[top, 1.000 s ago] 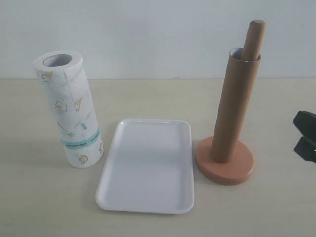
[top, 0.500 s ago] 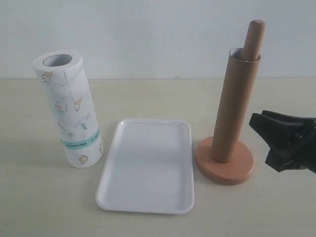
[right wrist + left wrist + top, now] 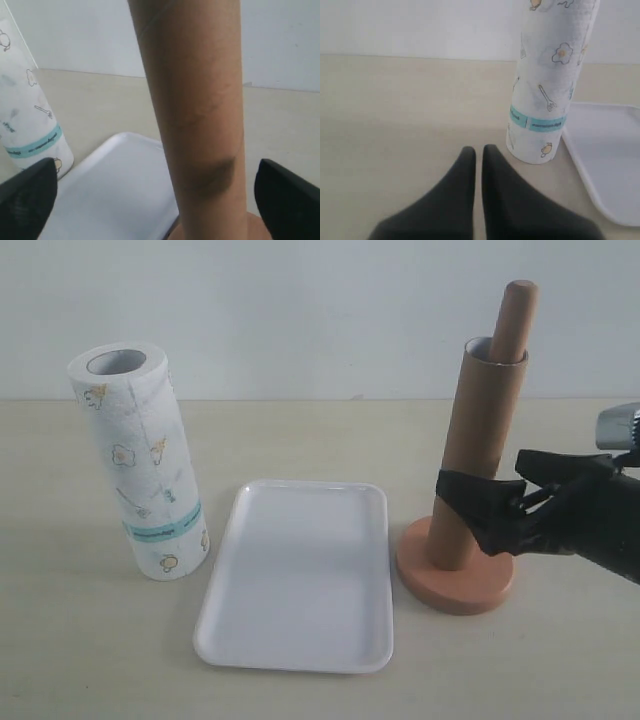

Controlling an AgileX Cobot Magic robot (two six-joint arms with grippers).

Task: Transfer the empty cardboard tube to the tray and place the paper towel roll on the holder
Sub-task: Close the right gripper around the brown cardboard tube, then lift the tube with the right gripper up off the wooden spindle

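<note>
Jaws of the right gripper [image 3: 482,480] stand wide apart, straddling the empty cardboard tube [image 3: 482,410] on the holder [image 3: 455,587]; the left gripper [image 3: 479,151] is closed, empty.

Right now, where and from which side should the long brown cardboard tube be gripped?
Probably at mid-height, from the exterior view's right: the long brown cardboard tube stands nearly upright, sleeved over the terracotta wooden pole, leaving only its round wall.
</note>
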